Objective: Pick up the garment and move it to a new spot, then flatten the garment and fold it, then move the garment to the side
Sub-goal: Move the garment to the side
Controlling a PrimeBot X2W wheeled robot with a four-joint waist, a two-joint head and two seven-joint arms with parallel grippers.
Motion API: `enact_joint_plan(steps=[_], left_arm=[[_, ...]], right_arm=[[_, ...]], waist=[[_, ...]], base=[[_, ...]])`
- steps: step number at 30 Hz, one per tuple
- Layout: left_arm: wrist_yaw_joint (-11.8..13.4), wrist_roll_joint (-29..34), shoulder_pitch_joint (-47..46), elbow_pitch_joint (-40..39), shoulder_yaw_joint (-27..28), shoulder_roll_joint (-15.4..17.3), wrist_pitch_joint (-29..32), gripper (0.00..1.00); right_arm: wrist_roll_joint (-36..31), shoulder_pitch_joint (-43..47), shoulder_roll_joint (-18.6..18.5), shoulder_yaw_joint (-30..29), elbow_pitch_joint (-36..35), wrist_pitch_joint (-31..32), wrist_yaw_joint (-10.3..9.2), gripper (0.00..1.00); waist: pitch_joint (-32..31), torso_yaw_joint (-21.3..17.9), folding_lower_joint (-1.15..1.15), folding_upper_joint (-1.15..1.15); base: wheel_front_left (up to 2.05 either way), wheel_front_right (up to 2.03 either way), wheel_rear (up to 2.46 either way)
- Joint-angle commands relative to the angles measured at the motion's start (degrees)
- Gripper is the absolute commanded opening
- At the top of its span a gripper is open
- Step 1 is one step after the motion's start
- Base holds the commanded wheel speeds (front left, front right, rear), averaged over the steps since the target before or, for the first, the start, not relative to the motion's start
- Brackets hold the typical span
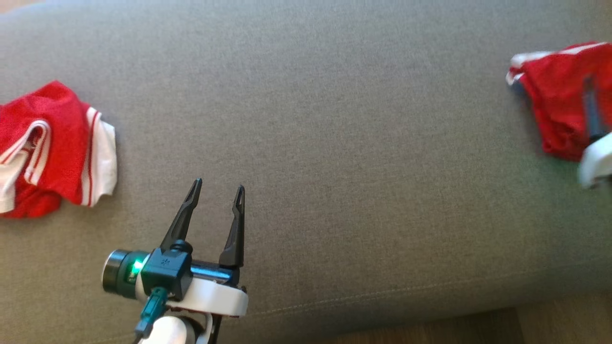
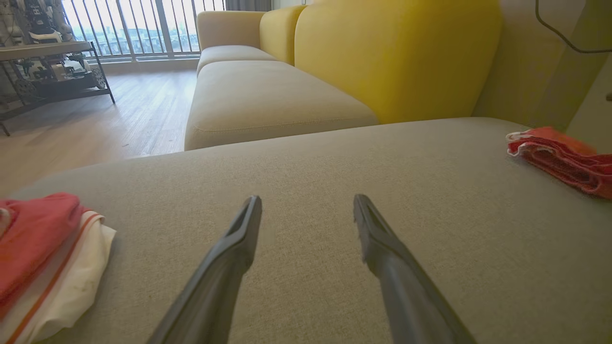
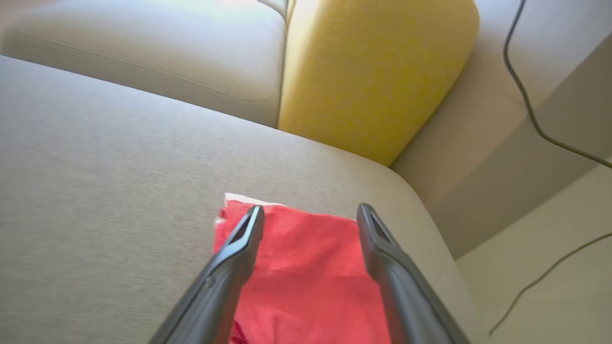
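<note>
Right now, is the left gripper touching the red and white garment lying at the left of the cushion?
Apart. The head view shows bare grey cushion between the left gripper and the red and white garment.

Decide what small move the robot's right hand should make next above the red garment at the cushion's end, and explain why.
Probably lift the right hand straight up and away: its fingers stand open over the red garment, which rests on the cushion near its right end, gripped by nothing.

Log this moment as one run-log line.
left pincer: open, over grey cushion | right pincer: open above red garment | other garment: crumpled, left side
</note>
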Motion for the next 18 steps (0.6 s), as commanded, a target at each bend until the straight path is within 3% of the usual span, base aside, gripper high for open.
enact_joint_plan(steps=[1,11,18], left_arm=[[0.53,-0.62,-0.79,-1.83,1.59,-0.07,-0.29,1.00],[2.60,-3.40,1.10,-2.03,3.37,-0.70,-0.29,1.00],[3.35,-3.53,2.89,-3.90,4.63,-0.87,-0.29,1.00]], right_arm=[[0.11,0.82,0.38,1.83,-2.91,0.22,-0.02,1.00],[6.49,8.92,11.45,11.30,-9.04,-7.32,-0.02,1.00],[5.41,15.10,15.68,12.61,-10.70,-11.80,-0.02,1.00]], waist=[[-1.01,0.47,0.00,0.00],[-6.22,3.69,0.00,0.00],[-9.84,5.32,0.00,0.00]], base=[[0.00,0.00,0.00],[0.00,0.00,0.00],[0.00,0.00,0.00]])
